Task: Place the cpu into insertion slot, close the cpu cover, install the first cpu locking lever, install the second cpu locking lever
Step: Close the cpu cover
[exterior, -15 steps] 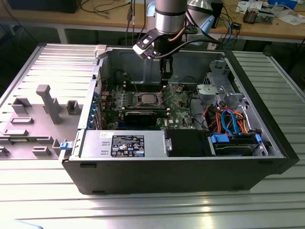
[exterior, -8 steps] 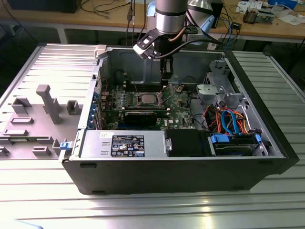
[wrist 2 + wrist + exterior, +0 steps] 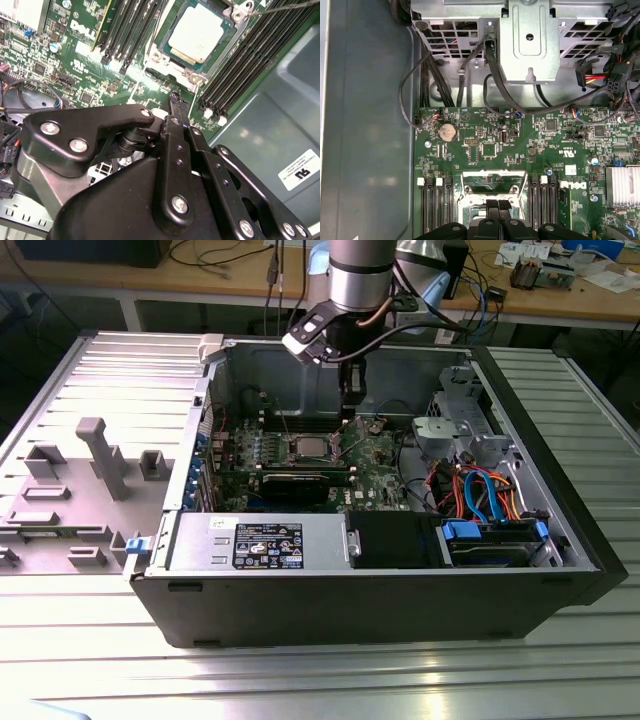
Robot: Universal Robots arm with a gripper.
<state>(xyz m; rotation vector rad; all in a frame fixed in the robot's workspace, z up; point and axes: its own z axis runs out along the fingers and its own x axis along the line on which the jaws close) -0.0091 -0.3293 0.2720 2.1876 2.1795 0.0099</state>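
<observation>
The arm's black fingers (image 3: 175, 100) are pressing together with nothing between them, hanging over the green circuit board (image 3: 90, 60) inside the open dark computer case (image 3: 330, 610), which is sitting on the ribbed metal tabletop (image 3: 300, 680). The cpu, a flat square chip with a dull silver-grey top (image 3: 195, 31), is lying in the silvery-rimmed square insertion slot (image 3: 162, 59), near the fingertips but apart from them. The thin silvery cpu cover frame (image 3: 226, 46) is standing open beside the chip. A thin metal lever rod (image 3: 285, 7) is running past the slot's corner.
</observation>
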